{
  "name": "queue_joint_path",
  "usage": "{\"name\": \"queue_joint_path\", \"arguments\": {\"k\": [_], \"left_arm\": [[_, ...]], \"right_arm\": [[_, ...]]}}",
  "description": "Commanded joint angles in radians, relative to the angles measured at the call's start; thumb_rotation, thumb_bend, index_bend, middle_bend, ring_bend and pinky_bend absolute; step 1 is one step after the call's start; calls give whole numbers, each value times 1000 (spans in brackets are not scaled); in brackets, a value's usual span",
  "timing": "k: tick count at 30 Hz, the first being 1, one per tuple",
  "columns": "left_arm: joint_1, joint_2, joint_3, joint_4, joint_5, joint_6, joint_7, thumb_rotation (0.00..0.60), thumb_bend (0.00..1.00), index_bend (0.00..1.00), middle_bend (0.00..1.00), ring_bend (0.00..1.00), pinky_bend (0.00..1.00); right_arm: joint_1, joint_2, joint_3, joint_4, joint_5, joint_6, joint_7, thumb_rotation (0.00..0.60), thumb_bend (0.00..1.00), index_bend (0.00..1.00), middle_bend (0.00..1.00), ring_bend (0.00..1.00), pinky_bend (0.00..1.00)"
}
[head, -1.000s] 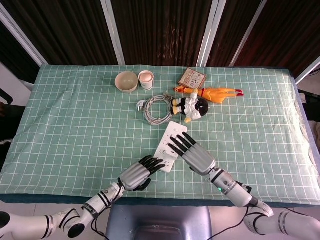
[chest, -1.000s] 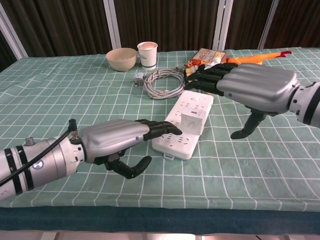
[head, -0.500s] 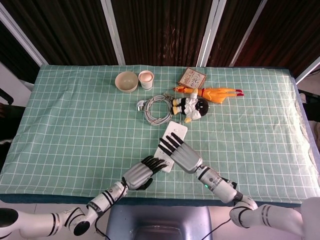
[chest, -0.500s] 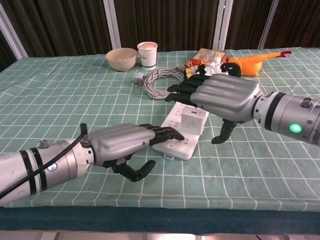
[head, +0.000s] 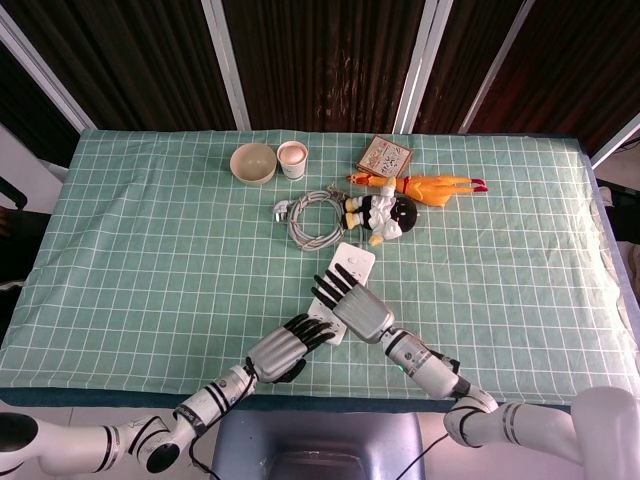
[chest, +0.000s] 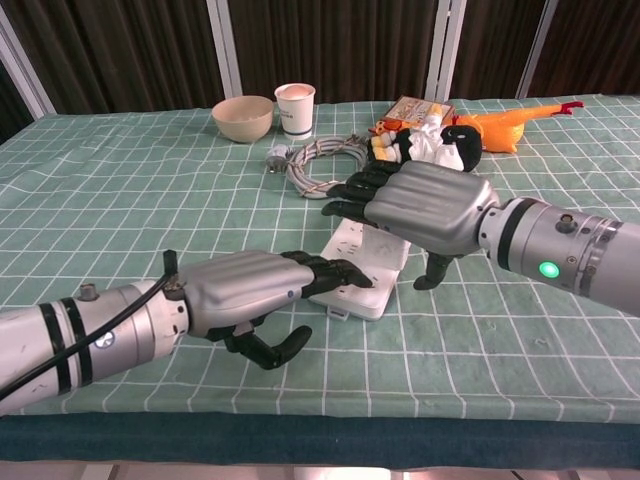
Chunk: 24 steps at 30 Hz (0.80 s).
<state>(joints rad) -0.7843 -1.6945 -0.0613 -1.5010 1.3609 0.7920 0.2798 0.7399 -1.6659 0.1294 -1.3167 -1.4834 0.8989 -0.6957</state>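
Power strip (head: 340, 290) lies on the worktop (head: 150, 250) just below the coiled cable (head: 312, 220). Right hand (chest: 420, 208) lies flat over its middle, fingers spread, grasping nothing. Left hand (chest: 262, 285) touches its near end with straight fingertips, holding nothing.

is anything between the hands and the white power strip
Yes, a white cube-shaped plug adapter under the right hand. The left hand lies with its fingertips on the near end of the power strip, and the right hand is spread just over its middle. The coiled cable lies beyond it.
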Motion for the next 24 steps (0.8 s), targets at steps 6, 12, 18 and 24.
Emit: {"name": "queue_joint_path", "arguments": {"k": [6, 12, 18, 24], "left_arm": [[-10, -9, 10, 2, -21, -4, 30, 600, 650, 0, 0, 0, 0], [-11, -14, 16, 5, -33, 0, 41, 600, 649, 0, 0, 0, 0], [-14, -12, 21, 8, -38, 0, 40, 600, 649, 0, 0, 0, 0], [-17, -12, 26, 9, -38, 1, 42, 600, 650, 0, 0, 0, 0]], "right_arm": [[13, -5, -8, 10, 5, 14, -21, 600, 184, 271, 213, 7, 124], [19, -20, -10, 17, 25, 19, -54, 600, 205, 345, 224, 57, 150], [22, -28, -13, 20, 37, 32, -65, 600, 270, 454, 302, 147, 217], [26, -26, -17, 21, 49, 33, -68, 600, 313, 497, 330, 170, 232]]}}
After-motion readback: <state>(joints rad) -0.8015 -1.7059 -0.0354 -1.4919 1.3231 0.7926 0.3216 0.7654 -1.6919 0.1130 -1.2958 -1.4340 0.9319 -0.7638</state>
